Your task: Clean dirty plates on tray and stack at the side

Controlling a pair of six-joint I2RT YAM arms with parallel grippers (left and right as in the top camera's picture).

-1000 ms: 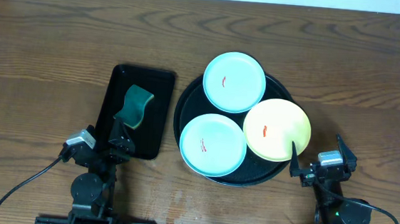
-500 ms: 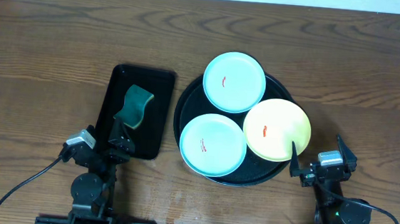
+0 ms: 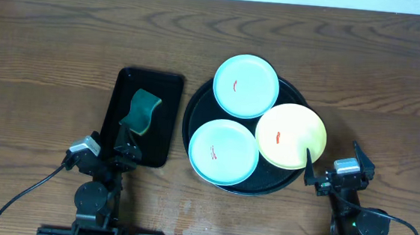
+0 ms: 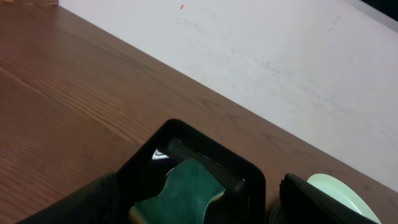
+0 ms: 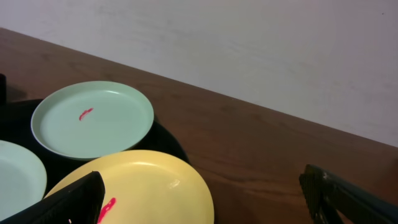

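Observation:
The large round black tray (image 3: 189, 116) holds three dirty plates. One mint-blue plate (image 3: 245, 86) sits at the back, a second mint-blue plate (image 3: 223, 151) at the front left and a yellow plate (image 3: 290, 136) at the right. Each carries a small red smear. My right gripper (image 3: 334, 151) stands open just right of the yellow plate (image 5: 149, 186), with nothing between its fingers (image 5: 342, 193). My left gripper (image 3: 109, 141) is open at the near end of the rectangular tray, holding nothing. In the right wrist view the back mint plate (image 5: 93, 118) lies further off.
A smaller rectangular black tray (image 3: 164, 84) lies left of the round one, with a green sponge (image 3: 144, 111) in it. The sponge (image 4: 183, 190) lies just ahead of my left gripper (image 4: 196, 211). Bare wood-grain tabletop (image 3: 49, 60) surrounds both trays.

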